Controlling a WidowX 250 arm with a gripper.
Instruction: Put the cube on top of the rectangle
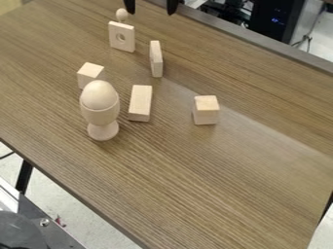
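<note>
So the claw [151, 7] is up at the top of the view, near the table's [214, 194] far edge, its two fingers spread well apart with nothing between them. Closest to it there's a little wooden ball [121, 14] showing just behind a square block with a hole [121, 37] that's standing upright. Then a thin slab [156, 59], also on end, sits on the far-edge side of the rectangle [140, 103], which is lying flat around the middle of the group.

As for cubes, there are two, both on the table, and I honestly can't tell which one counts: the left cube [90, 75] is just behind the egg cup [102, 116], and the right cube [206, 110] is off by itself, a bit nearer the far edge than the near one. The cup has a wooden egg [100, 95] in it and is the piece closest to the near edge.
</note>
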